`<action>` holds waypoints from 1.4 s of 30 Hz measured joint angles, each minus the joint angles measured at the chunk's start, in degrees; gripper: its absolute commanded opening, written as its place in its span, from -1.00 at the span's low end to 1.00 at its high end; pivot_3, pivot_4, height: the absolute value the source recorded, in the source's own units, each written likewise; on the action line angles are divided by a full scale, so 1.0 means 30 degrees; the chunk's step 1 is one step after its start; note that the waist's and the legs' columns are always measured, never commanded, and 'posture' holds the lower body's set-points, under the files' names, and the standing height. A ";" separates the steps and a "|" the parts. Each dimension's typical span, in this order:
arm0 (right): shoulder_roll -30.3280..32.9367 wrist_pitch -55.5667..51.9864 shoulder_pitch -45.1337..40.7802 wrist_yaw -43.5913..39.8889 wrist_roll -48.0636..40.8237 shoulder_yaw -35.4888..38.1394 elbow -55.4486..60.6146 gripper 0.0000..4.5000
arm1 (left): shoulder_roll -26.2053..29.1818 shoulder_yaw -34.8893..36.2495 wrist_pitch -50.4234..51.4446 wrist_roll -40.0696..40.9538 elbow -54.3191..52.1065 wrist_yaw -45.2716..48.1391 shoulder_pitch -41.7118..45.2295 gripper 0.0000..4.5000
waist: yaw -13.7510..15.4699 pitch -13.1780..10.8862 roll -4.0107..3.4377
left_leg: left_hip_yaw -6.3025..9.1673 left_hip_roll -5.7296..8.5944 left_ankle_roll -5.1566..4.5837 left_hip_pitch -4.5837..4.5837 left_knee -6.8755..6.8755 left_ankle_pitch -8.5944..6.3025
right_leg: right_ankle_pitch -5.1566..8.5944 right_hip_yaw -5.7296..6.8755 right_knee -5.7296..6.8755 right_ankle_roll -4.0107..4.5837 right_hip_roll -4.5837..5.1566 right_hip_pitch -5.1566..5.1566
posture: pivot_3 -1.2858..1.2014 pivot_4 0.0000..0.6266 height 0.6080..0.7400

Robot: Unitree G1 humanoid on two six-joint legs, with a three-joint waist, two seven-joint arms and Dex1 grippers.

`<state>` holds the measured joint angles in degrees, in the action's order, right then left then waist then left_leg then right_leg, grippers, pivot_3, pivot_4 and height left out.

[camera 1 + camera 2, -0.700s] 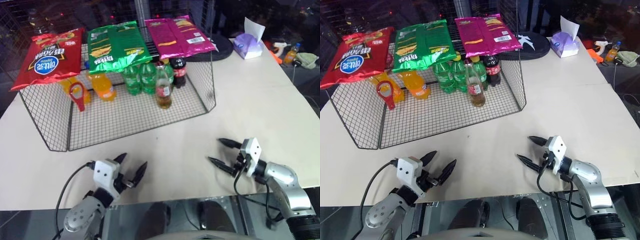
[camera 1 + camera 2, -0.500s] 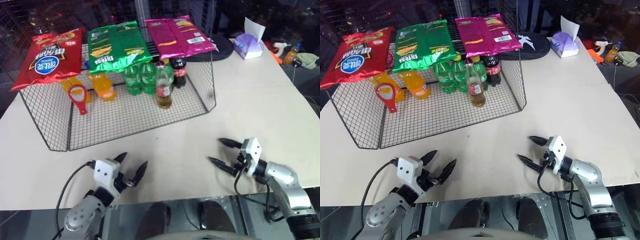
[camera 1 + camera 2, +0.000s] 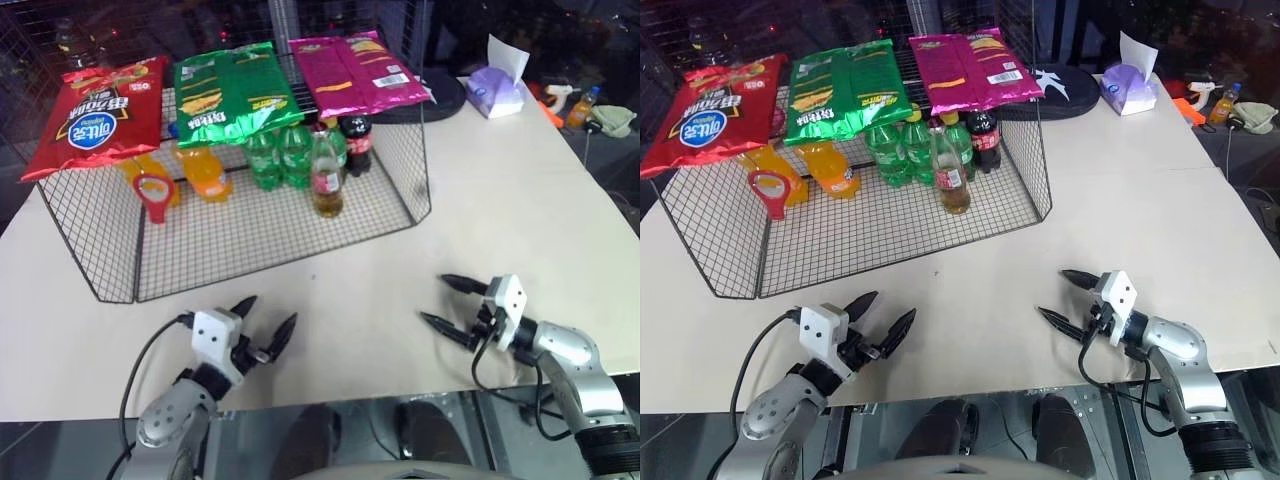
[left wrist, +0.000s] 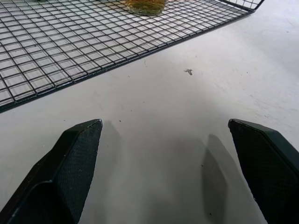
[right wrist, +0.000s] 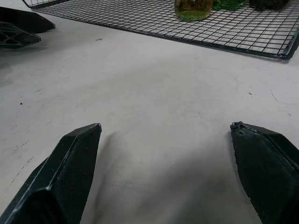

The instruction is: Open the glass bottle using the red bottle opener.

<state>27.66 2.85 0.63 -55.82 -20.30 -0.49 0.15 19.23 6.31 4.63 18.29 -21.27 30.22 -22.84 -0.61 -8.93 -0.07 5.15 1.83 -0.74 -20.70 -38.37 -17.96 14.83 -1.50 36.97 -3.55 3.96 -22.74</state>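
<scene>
Chip bags hide the green bottles' (image 3: 281, 155) tops; the glass bottle (image 4: 145, 5) is in full view.

Left gripper (image 3: 262, 327): showing two black fingers tapering to points, mounted on a white block
Left gripper fingers (image 4: 70, 161): showing a fine woven texture on their flat, wedge-shaped black faces
Left forearm (image 3: 170, 415): showing a rounded silver-grey shell behind the white block
Left cable (image 3: 140, 365): running as a thin black loop from the white block back along the forearm
Right gripper (image 3: 448, 302): wearing the same two pointed black fingers on a white block
Right forearm (image 3: 570, 355): showing a silver-grey rounded casing ending in a black ribbed collar
Right cable (image 3: 482, 365): hanging as black wire loops under the white block
</scene>
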 measured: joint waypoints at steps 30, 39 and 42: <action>-0.2178 -0.4845 -0.3710 0.1811 -0.3850 -0.1913 0.6961 0.98 | 0.1223 0.5543 -0.0219 -0.1791 0.2762 -0.6082 0.9075 1.00 | 0.0001 0.0003 0.0072 | 0.0034 0.0027 0.0011 -0.0032 -0.0013 0.0006 | -0.0002 0.0023 0.0032 -0.0003 -0.0061 -0.0049 | 0.03 -0.52 1.00; -0.2216 -0.4709 -0.3520 0.2235 -0.3479 -0.1921 0.7104 0.98 | 0.1233 0.5633 -0.1035 -0.2712 0.4264 -0.7218 1.0348 1.00 | -0.0003 0.0007 0.0080 | 0.0015 0.0027 0.0012 -0.0054 -0.0014 0.0006 | -0.0002 0.0008 0.0045 -0.0003 -0.0060 -0.0086 | 0.03 -0.52 1.00; -0.2259 -0.4569 -0.3495 0.2316 -0.3302 -0.1926 0.7104 0.98 | 0.1280 0.5682 -0.1383 -0.2763 0.5084 -0.7315 1.0680 1.00 | -0.0005 0.0009 0.0082 | 0.0009 0.0028 0.0013 -0.0053 -0.0015 0.0007 | -0.0002 0.0003 0.0059 -0.0003 -0.0062 -0.0092 | 0.03 -0.52 1.00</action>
<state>20.88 -10.86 -9.86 -48.87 -30.21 -6.27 21.46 23.07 23.36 0.48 10.00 -6.02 8.27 9.20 -0.63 -8.91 0.18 5.18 1.91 -0.70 -20.86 -38.41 -17.94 14.83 -1.49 37.15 -3.56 3.78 -23.01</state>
